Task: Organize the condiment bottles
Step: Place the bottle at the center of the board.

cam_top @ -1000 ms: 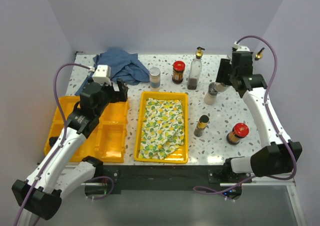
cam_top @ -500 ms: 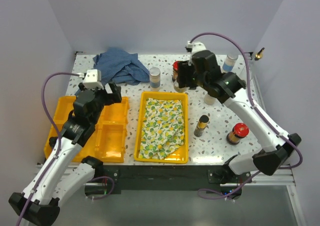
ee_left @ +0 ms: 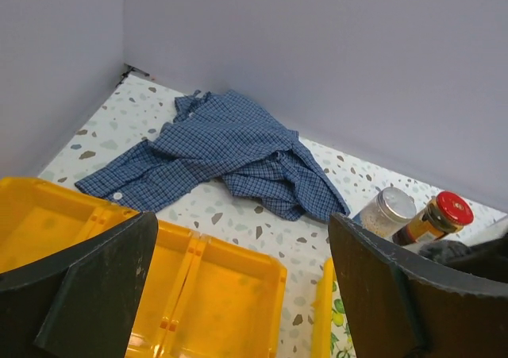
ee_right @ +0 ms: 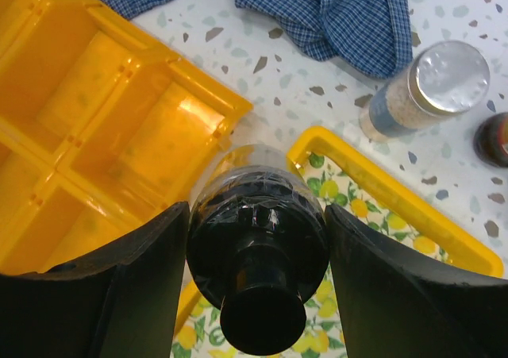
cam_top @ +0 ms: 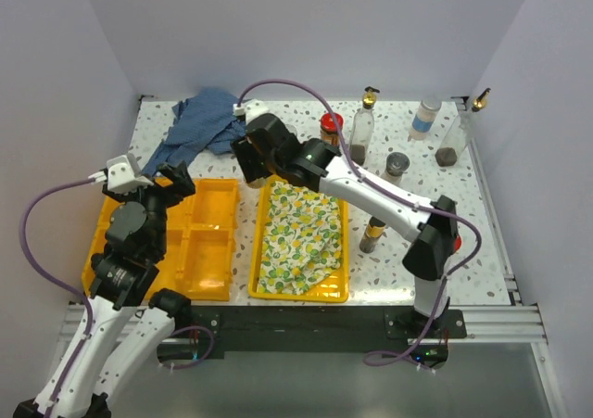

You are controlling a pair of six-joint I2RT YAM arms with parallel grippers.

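Observation:
My right gripper [ee_right: 258, 282] is shut on a clear bottle with a black top [ee_right: 258, 255], hanging over the gap between the two yellow trays; from above, the right gripper [cam_top: 252, 158] hides the bottle. The left gripper [ee_left: 246, 294] is open and empty over the compartment tray [ee_left: 222, 286], seen from above as the left gripper [cam_top: 171, 182]. On the table stand a silver-capped shaker [ee_right: 432, 88], a red-lidded jar [cam_top: 331, 131], a gold-pourer bottle [cam_top: 362, 126], a grey-capped shaker [cam_top: 397, 166], a blue-labelled white bottle [cam_top: 424, 119], a corner bottle [cam_top: 454, 145] and a dark bottle [cam_top: 373, 233].
A yellow compartment tray [cam_top: 208, 251] sits at the left. Beside it a yellow tray [cam_top: 345, 251] holds the lemon-print cloth [cam_top: 296, 237]. A crumpled blue checked shirt [cam_top: 199, 121] lies at the back left. The right arm [cam_top: 371, 191] stretches across the table's middle.
The right arm swung from the back right across to the left, carrying the bottle above the trays. The left arm drew back toward the near left, still open.

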